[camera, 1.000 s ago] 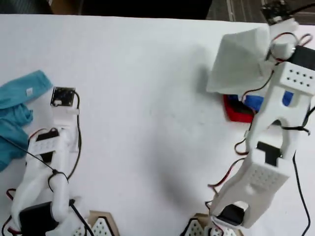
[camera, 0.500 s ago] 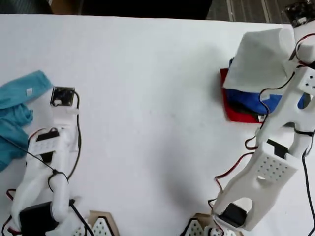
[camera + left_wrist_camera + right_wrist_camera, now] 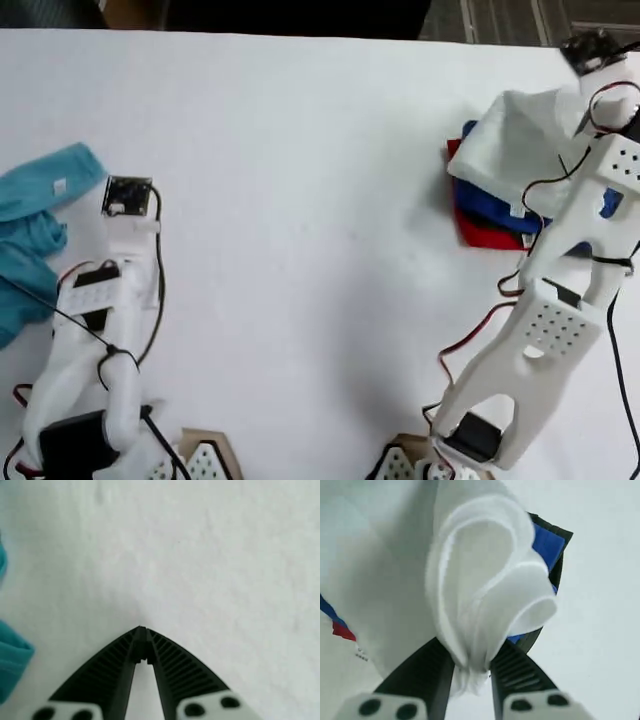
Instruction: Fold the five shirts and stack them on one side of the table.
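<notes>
A folded white shirt (image 3: 515, 135) is pinched in my right gripper (image 3: 470, 672), which is shut on its bunched edge at the table's right side. The shirt hangs over a stack of folded shirts, blue (image 3: 495, 205) on red (image 3: 478, 232), with a dark layer (image 3: 559, 547) showing under the blue one (image 3: 547, 545). A crumpled teal shirt (image 3: 35, 225) lies at the left edge, its corner (image 3: 10, 662) beside my left gripper (image 3: 141, 647). That gripper rests shut and empty over bare table, right of the teal shirt.
The white tabletop (image 3: 300, 200) spreads wide between the two arms. The left arm's body (image 3: 85, 340) and the right arm's body (image 3: 545, 330) stand along the near edge. The table's far edge (image 3: 250, 35) meets a dark background.
My right gripper has carried the white shirt rightward and down onto the stack, so the shirt now drapes lower over the blue one. The left arm has stayed still.
</notes>
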### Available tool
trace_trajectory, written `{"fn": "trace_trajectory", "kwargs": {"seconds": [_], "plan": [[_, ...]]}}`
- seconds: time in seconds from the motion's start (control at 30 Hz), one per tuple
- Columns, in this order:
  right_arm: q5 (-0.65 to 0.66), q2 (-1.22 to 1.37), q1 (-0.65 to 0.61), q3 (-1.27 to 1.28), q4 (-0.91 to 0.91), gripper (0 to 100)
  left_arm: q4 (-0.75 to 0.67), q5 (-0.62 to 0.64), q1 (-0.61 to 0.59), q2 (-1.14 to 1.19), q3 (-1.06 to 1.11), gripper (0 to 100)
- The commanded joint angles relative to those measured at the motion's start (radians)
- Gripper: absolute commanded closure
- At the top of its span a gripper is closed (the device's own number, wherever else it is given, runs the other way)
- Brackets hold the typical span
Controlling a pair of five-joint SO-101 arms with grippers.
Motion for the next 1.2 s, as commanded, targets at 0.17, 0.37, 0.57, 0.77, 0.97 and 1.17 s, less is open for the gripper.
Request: {"fn": "trace_trajectory", "kwargs": {"seconds": [0.17, 0.37, 0.57, 0.77, 0.97, 1.17], "plan": [[0.044, 0.028, 0.073, 0.009, -0.200, 97.8, -0.018, 0.006, 0.009, -0.029, -0.004, 97], [0.071, 0.064, 0.094, 0.000, -0.222, 95.3, -0.018, 0.006, 0.009, -0.029, -0.004, 97], [0.068, 0.036, 0.097, -0.003, -0.156, 68.0, -0.018, 0.006, 0.009, -0.029, -0.004, 97], [-0.229, -0.117, 0.019, -0.002, -0.065, 73.7, -0.018, 0.006, 0.009, -0.028, -0.004, 97], [-0.311, -0.219, -0.159, 0.011, 0.062, 98.8, -0.018, 0.006, 0.009, -0.028, -0.004, 97], [-0.311, -0.179, -0.245, 0.077, 0.062, 93.7, -0.018, 0.006, 0.009, -0.028, -0.004, 97]]}}
